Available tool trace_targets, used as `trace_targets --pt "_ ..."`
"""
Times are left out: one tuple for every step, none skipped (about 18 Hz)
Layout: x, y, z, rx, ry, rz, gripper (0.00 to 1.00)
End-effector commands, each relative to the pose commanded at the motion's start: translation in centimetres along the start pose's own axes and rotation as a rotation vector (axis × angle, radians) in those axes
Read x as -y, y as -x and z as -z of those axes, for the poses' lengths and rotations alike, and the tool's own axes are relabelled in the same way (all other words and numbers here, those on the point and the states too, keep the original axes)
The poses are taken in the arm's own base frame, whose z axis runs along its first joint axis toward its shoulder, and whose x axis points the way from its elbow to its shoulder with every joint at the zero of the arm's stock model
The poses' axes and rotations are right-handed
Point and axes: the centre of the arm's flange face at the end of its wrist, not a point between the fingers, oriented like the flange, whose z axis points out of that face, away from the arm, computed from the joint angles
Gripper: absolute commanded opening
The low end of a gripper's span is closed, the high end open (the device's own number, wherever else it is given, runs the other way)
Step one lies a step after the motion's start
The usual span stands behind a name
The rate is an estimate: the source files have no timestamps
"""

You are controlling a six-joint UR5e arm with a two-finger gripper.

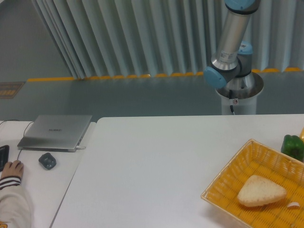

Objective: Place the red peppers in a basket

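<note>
Looking across your white counter (pixel 156 161), you see grey curtains and a yellow-striped floor line behind it. Only the arm (pixel 232 42) shows above the basket (pixel 237 178); its jaws are out of view. The basket sits at the right edge, one corner toward you, holding a beige wedge (pixel 260 191). A green pepper (pixel 292 146) lies just behind it. No red pepper shows.
</note>
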Motion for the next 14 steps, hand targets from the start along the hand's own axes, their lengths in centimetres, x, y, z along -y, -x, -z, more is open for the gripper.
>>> trace_targets --pt "-0.1 0.0 -0.2 -0.004 0.000 0.003 1.00" --pt "-0.1 0.2 -0.5 -0.009 -0.001 0.004 1.00" --pt "-0.1 0.2 -0.6 -0.009 -0.001 0.002 1.00" --pt "-0.1 0.3 -0.9 -0.013 0.001 0.001 1.00" --pt "-0.2 0.5 -1.4 -0.017 0.000 0.002 1.00" --pt "-0.2 0.7 -1.6 -0.004 0.002 -0.002 1.00" --pt "-0.2 0.7 -2.2 -0.002 0.002 -0.004 1.00" --pt "-0.3 1.0 -3.0 0.008 0.005 -0.010 1.00" --pt "-0.3 1.2 -3.3 0.013 0.006 -0.013 1.00" --pt "-0.3 1.2 -3.6 0.012 0.006 -0.012 1.00" --pt "-0.3 1.2 -3.8 0.012 0.006 -0.014 1.00" --pt "-0.2 1.2 -3.9 0.009 0.010 -0.010 1.00" --pt "-0.2 1.2 -3.9 0.010 0.011 -0.001 1.00" --pt "-0.2 1.2 -3.7 0.013 0.016 -0.002 1.00"
